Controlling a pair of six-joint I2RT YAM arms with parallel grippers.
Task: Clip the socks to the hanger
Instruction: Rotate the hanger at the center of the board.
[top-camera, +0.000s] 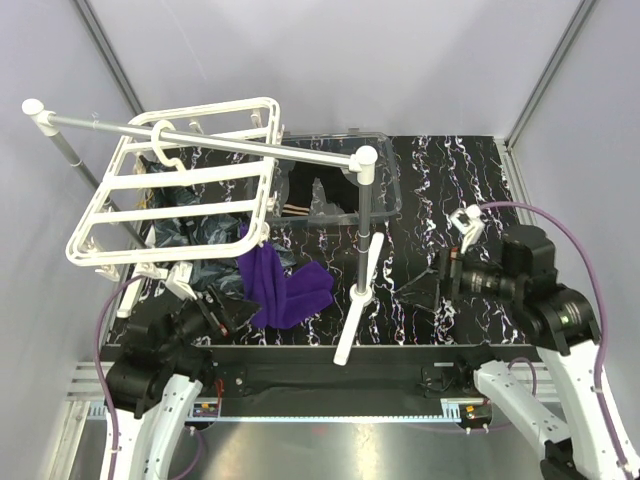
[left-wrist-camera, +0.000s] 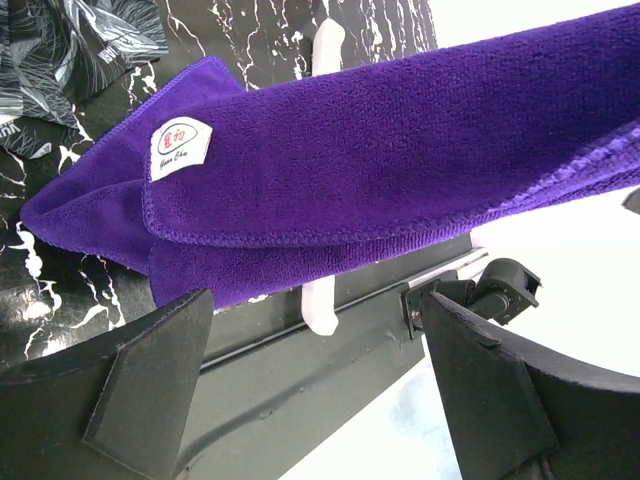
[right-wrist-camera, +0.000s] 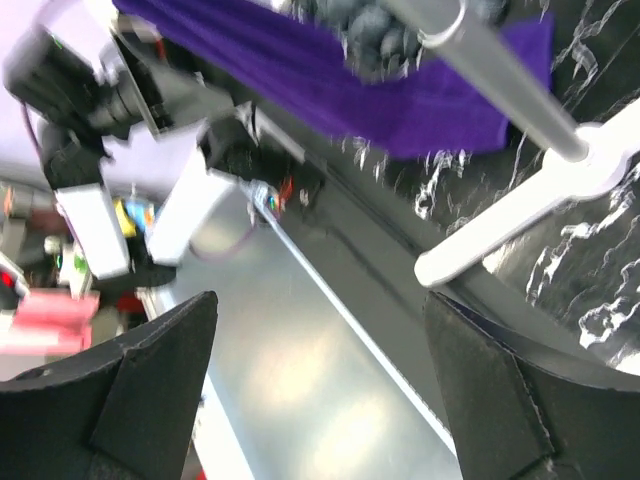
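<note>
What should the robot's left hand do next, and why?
Probably ease the left gripper forward and close on the purple sock. Its fingers are open and empty, and the sock lies right ahead of them, one end on the table.

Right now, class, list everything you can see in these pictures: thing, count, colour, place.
hanger: one, white, hung on the stand, left
purple sock: one, purple, from hanger's near corner down to table
dark socks: heap, count unclear, black-grey, under hanger
bin: one, clear, back centre
stand: one, silver with white caps and feet, left to centre
table: one, black marbled, beneath everything
left gripper: one, black, open, by purple sock
right gripper: one, black, open, right side
</note>
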